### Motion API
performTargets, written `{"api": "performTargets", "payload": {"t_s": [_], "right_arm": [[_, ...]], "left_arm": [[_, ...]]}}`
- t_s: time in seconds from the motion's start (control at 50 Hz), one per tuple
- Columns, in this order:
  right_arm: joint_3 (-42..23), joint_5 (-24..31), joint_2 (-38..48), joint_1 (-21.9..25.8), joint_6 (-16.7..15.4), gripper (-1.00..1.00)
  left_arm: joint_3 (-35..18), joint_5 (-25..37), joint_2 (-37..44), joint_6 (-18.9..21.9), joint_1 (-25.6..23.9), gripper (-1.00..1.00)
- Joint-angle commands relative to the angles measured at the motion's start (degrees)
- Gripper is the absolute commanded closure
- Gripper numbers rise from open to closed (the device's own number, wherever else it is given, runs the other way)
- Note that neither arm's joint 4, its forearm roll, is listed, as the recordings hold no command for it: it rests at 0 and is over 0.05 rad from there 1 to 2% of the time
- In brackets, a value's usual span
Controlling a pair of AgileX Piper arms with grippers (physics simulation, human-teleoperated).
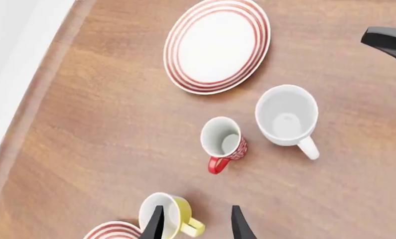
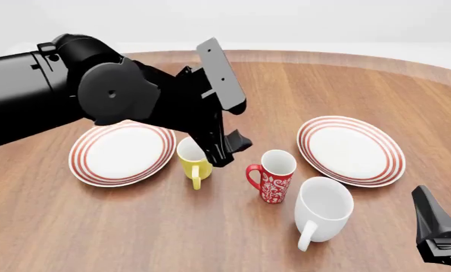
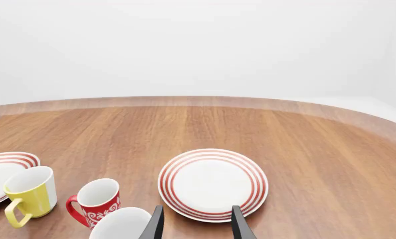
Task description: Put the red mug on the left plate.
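The red mug [image 2: 274, 177] with white floral pattern stands upright mid-table, handle toward the left; it also shows in the left wrist view [image 1: 224, 141] and the right wrist view [image 3: 95, 202]. The left plate [image 2: 122, 152], white with red rings, lies bare left of the yellow mug; only its edge shows in the left wrist view [image 1: 111, 231] and the right wrist view [image 3: 4, 167]. My left gripper [image 2: 229, 148] is open and empty, hovering above the table between the yellow mug and the red mug [image 1: 196, 226]. My right gripper [image 2: 435, 225] is open and empty at the front right [image 3: 195, 224].
A plain yellow mug [image 2: 193, 160] stands by the left plate's right edge. A larger white mug [image 2: 322, 208] stands in front of the red mug on its right. The look-alike right plate [image 2: 352, 150] lies at the right. The table's curved far edge [image 2: 301, 55] runs behind.
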Motion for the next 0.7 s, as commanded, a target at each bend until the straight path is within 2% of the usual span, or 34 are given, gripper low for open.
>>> {"api": "performTargets", "payload": {"t_s": [0.02,0.36,0.7], "right_arm": [[0.0,-0.02,0.03,0.01,0.0,-1.0],[0.0,0.0,0.0,-0.01,0.01,-1.0],[0.0,0.01,-0.01,0.0,0.0,-1.0]], "left_arm": [[0.62,-2.1,2.02,-1.45,-0.87,-1.0],[0.41,-5.55,7.42,-1.8,-0.72,-1.0],[2.57,-9.14,9.85,-2.8,-1.15,-1.0]]}}
